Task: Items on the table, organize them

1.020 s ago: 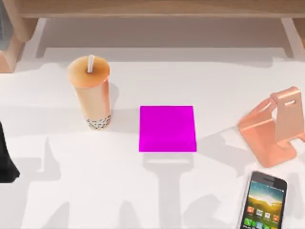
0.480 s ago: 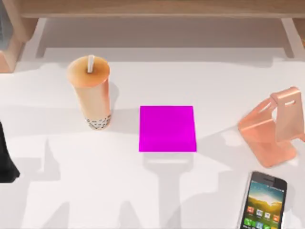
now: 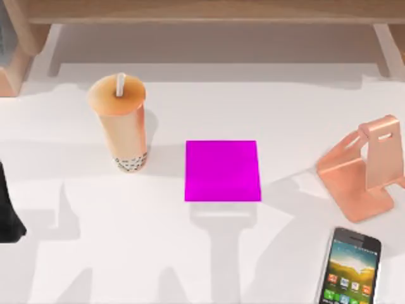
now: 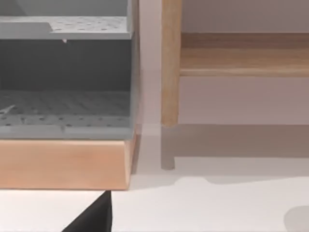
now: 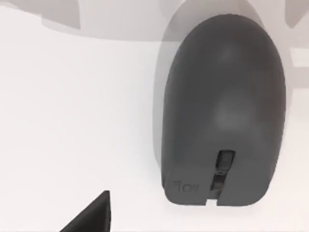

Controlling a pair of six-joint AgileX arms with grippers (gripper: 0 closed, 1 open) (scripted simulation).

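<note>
The left end effector (image 3: 9, 218) sits at the left edge of the counter (image 3: 126, 253) as a dark shape; whether its fingers are open or closed cannot be told, and nothing shows in its hold. To its right and farther back stands the bubble tea cup (image 3: 121, 123), upright, white straw (image 3: 119, 84) poking from the lid. Farther right a magenta square mat (image 3: 222, 170) lies flat, then a copper-pink phone stand (image 3: 364, 171), and nearer than that stand the smartphone (image 3: 350, 269) lies face up. From the left wrist camera, a wooden shelf frame (image 4: 171, 63) and a grey perforated bin (image 4: 65, 72) stand ahead.

In the right wrist view, the dark grey computer mouse (image 5: 223, 111) rests on the counter just below the right end effector, apart from it.
</note>
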